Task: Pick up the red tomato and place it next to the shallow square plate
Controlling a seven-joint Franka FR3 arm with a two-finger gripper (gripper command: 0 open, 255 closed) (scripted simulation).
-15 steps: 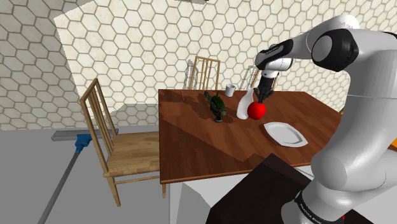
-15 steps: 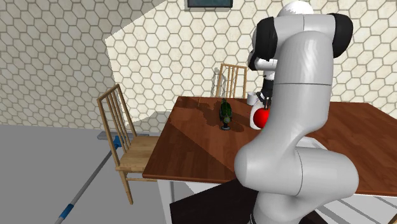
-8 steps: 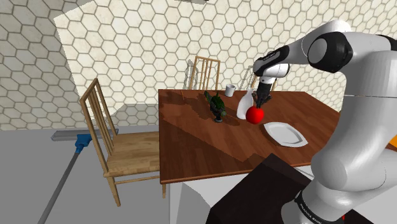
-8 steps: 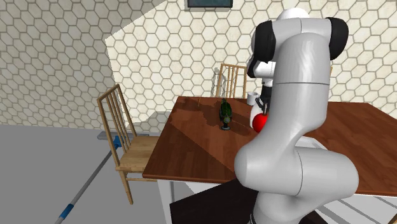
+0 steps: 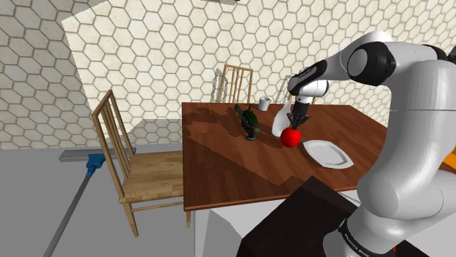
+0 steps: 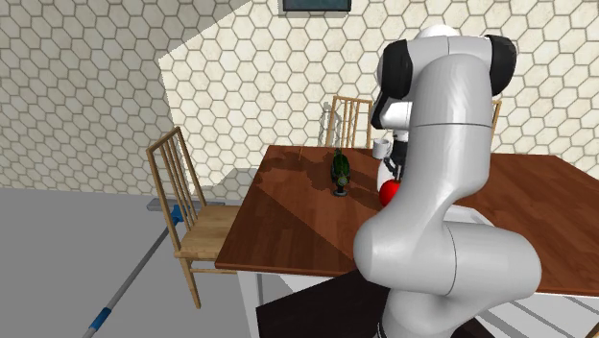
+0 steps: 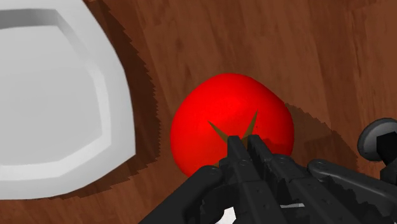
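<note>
The red tomato hangs low over the brown table, just off the shoulder view's left corner of the shallow white square plate. My black gripper comes down on it from above and is shut on its stem end. In the wrist view the fingertips meet at the green star on top of the tomato, with the plate close beside it. Whether the tomato touches the wood I cannot tell. The arm hides most of the tomato in the second exterior view.
A dark green figure stands mid-table, a white curved object right behind the tomato, and a white cup at the far edge. Wooden chairs stand at the table's left and far side. A blue-headed mop lies on the floor.
The gripper has carried the tomato downward and slightly toward the shoulder view's left, closer to the tabletop beside the plate. Its fingers have stayed shut.
</note>
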